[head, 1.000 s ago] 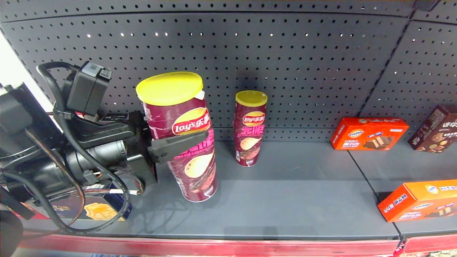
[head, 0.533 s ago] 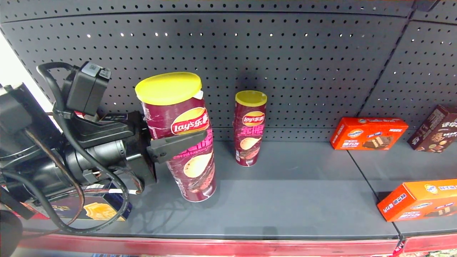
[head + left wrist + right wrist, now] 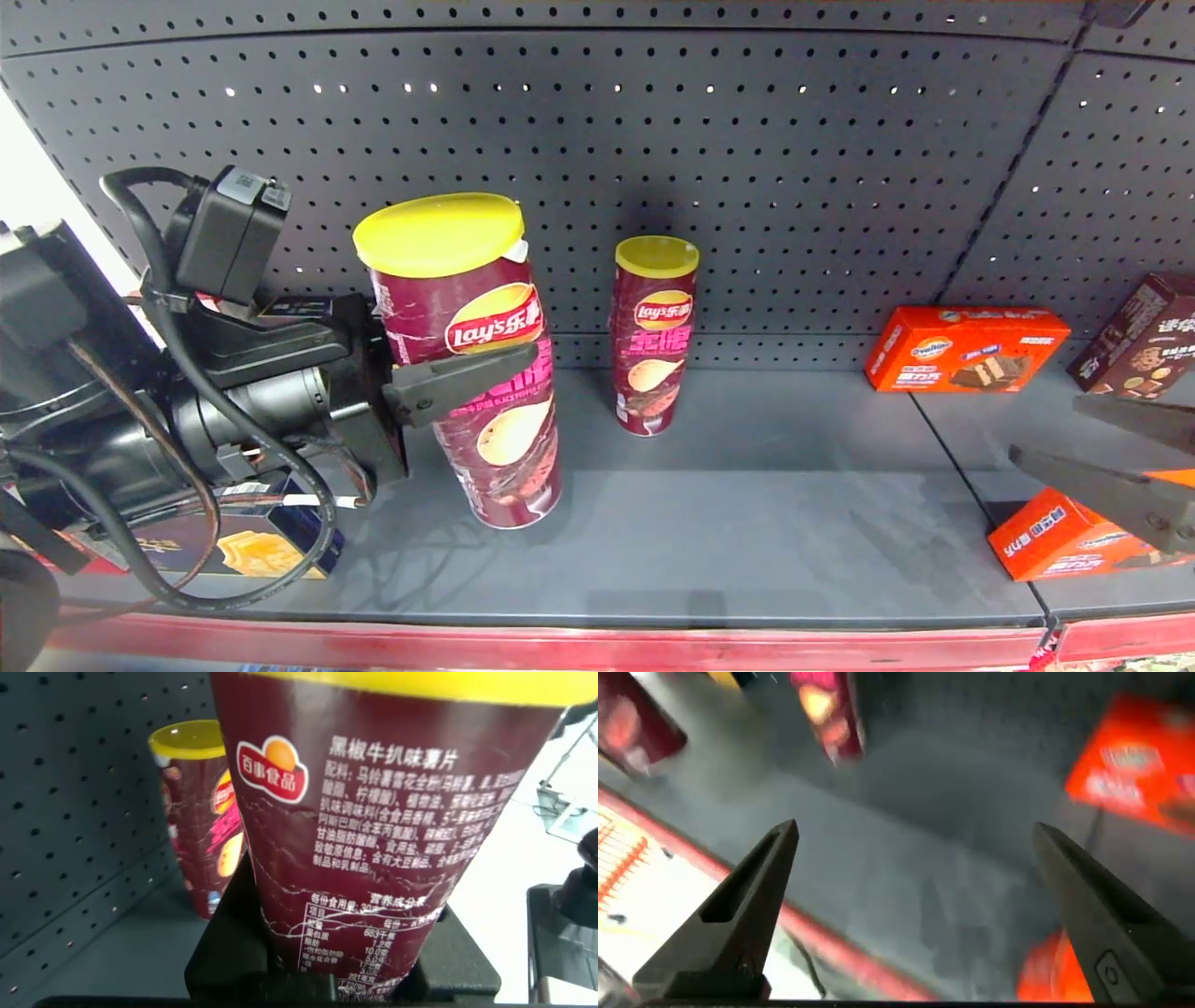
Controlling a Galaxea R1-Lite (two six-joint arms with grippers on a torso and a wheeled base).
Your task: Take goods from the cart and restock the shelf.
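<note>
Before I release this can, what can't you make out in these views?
Held chips can: whether its base touches the shelf; the left gripper hides the base in the left wrist view.
Blue box: mostly under the left arm, head view.
Front orange box: partly behind the right gripper, cut by the edge, head view.
Brown box: cut by the edge, head view.

Dark grey pegboard back panel (image 3: 747, 168) runs across twelve o'clock, pinpricks of light through its holes. Grey shelf (image 3: 766, 541) below, red front strip (image 3: 560, 646) at six. Bright white glare (image 3: 28, 177) at nine.
</note>
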